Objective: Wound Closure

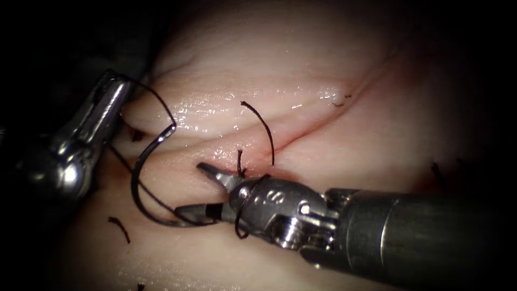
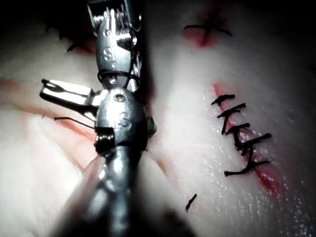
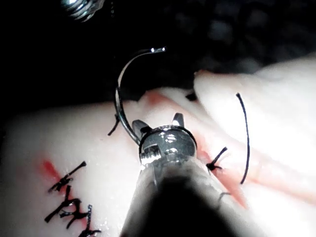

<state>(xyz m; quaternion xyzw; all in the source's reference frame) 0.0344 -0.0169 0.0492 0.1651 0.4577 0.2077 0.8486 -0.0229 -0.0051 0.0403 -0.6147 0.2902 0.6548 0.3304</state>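
The tissue [image 1: 301,64] bears a slanting cut [image 1: 323,116]. My right tool [image 1: 193,189] comes in from the right with its jaws open at the cut's lower end, beside a knotted stitch [image 1: 239,168]. The curved needle [image 1: 135,180] lies out of the tissue, left of the cut, its lower end resting against the right tool's lower jaw [image 3: 159,122]. Dark thread [image 1: 237,225] is looped around the right tool's wrist. My left tool [image 1: 116,83] sits at the upper left, shut on the thread [image 1: 156,99] that arcs to the needle's upper end. A free thread tail [image 1: 265,126] rises beside the stitch.
A row of several finished stitches [image 2: 242,138] crosses a separate, closed, red-stained cut. Short cut ends of thread [image 1: 119,227] lie on the tissue at the lower left. Red fluid [image 2: 269,180] marks the stitched line's end.
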